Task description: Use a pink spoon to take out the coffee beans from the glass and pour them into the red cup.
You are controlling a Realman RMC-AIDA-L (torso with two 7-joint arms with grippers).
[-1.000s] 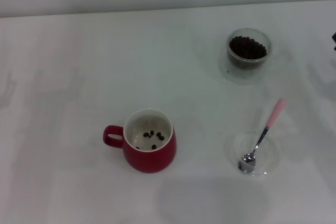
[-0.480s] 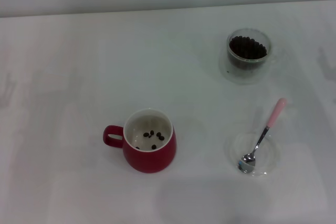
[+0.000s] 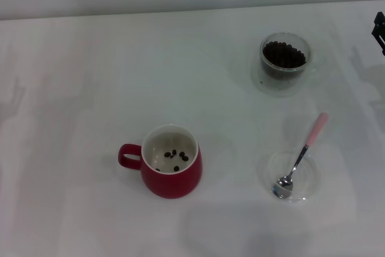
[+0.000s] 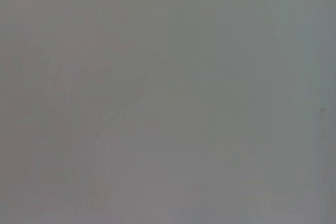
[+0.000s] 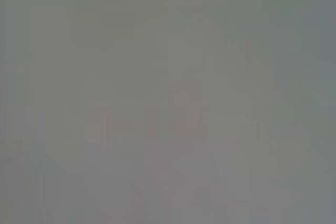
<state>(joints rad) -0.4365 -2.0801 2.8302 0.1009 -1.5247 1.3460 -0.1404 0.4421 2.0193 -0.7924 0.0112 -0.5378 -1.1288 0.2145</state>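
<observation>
The red cup [image 3: 171,170] stands at the front left of the table's middle, handle to the left, with a few coffee beans [image 3: 175,155] inside. The glass [image 3: 284,57] at the back right is full of coffee beans [image 3: 284,54]. The pink spoon [image 3: 301,155] lies with its metal bowl in a flat clear dish [image 3: 291,179] and its pink handle pointing to the back right. A dark part of my right gripper [image 3: 379,31] shows at the right edge, right of the glass. My left gripper is out of view. Both wrist views show only blank grey.
The white table [image 3: 90,88] runs back to a pale wall. A clear saucer-like ring [image 3: 264,85] lies under the glass.
The dark tip of my right gripper, absent half a second ago, has come back in at the right edge, a little higher than a second ago. Cup, glass and spoon have not moved.
</observation>
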